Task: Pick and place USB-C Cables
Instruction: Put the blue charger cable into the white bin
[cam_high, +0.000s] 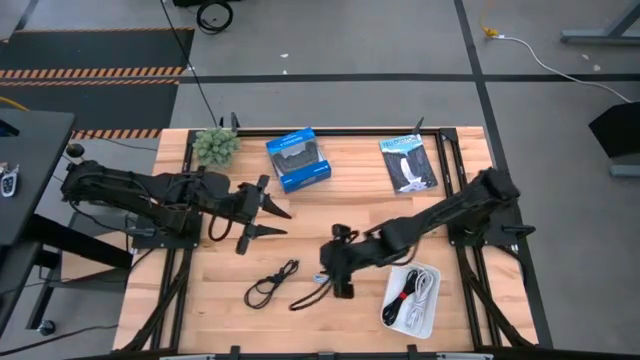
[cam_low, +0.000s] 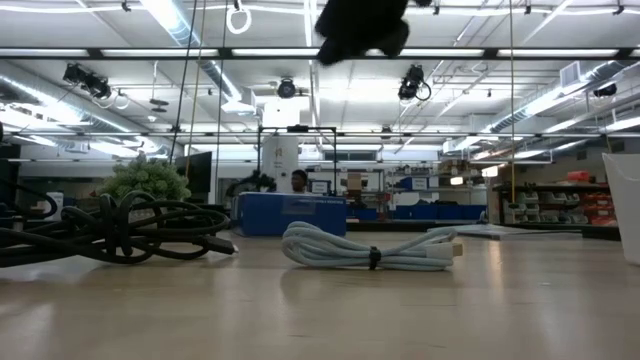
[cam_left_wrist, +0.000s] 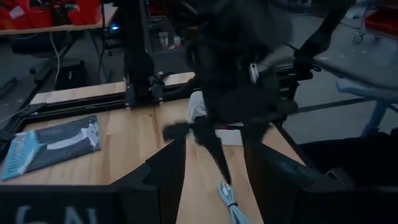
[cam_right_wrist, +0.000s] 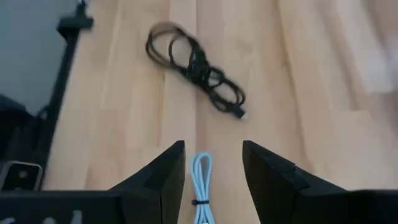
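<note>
On the pale wooden tabletop (cam_high: 220, 300) we see our right gripper (cam_high: 343, 283) poised near the middle front, over the short pale blue coiled cable (cam_right_wrist: 201, 180), which lies flat on the wood; in the right wrist view the cable sits between our two dark fingers (cam_right_wrist: 165, 177), jaws apart, not touching it as far as we can tell. Loose black coiled cable (cam_high: 272, 284) lies just to the left of that gripper, apart from it, also flat on the table; low view shows it as a dark tangle (cam_low: 110, 232) left of the pale blue bundle (cam_low: 370, 247). White rectangular tray (cam_high: 431, 310) sits at front right, near the right arm, holding the black-and-red coiled cable (cam_high: 397, 298) and the white coiled cable (cam_high: 421, 293) side by side. Our left gripper (cam_high: 274, 220) waits at left centre above the table, jaws spread wide, holding nothing. Behind, along the back edge: small green potted plant (cam_high: 215, 146) at left, blue box with a black picture (cam_high: 298, 159) in the middle, dark flat Yellowstone book showing a white picture (cam_high: 408, 163) toward the right. Low view shows a person (cam_low: 298, 181) far back in the room.
</note>
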